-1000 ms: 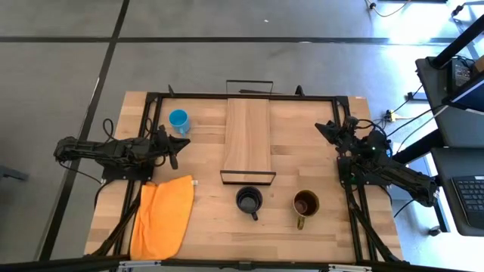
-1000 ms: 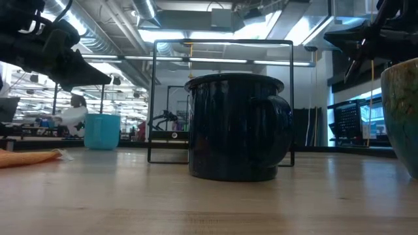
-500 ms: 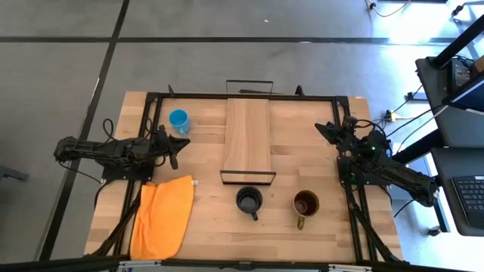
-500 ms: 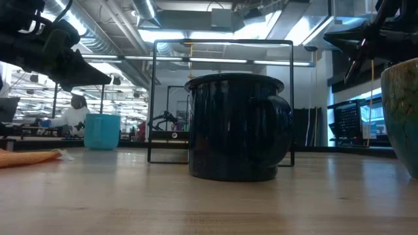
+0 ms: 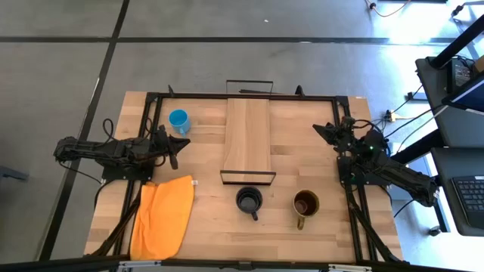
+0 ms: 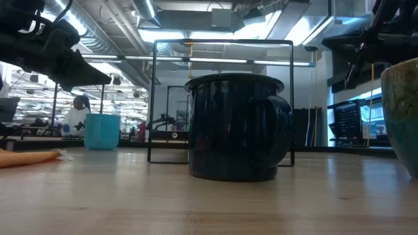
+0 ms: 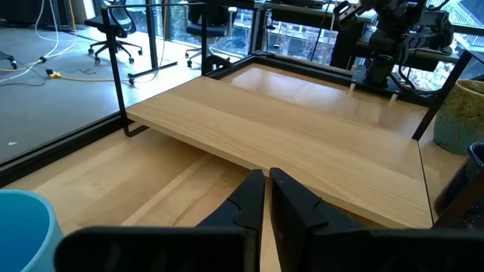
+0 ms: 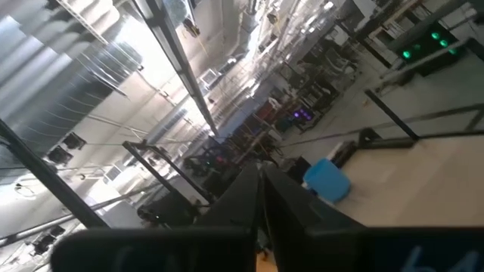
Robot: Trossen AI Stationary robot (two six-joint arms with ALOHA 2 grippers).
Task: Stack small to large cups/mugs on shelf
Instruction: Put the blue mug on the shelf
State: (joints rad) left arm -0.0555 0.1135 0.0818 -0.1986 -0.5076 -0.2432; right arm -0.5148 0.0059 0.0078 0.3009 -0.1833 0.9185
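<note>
The small light-blue cup (image 5: pixel 179 119) stands upright near the table's far left, just beyond my shut left gripper (image 5: pixel 184 141), which touches nothing. The black cup (image 5: pixel 249 200) and the olive-yellow cup (image 5: pixel 305 204) stand upright near the table's near edge, past the shelf's near end. The shelf (image 5: pixel 247 136), a light-wood plank on black wire frames, lies mid-table. My right gripper (image 5: pixel 318 128) is shut and hovers to the right of the shelf, tipped upward. In the left wrist view, the shut left gripper (image 7: pixel 267 181) points at the shelf (image 7: pixel 302 128), with the blue cup (image 7: pixel 23 227) beside it.
An orange cloth (image 5: pixel 162 215) lies on the table's near left part. The shelf's black wire frame (image 6: pixel 222 98) stands right behind the black cup (image 6: pixel 238 127) in the low view. Bare tabletop (image 5: pixel 299 151) lies between the shelf and the right arm.
My right gripper has dipped slightly. The cups, the shelf and the left arm have kept still.
</note>
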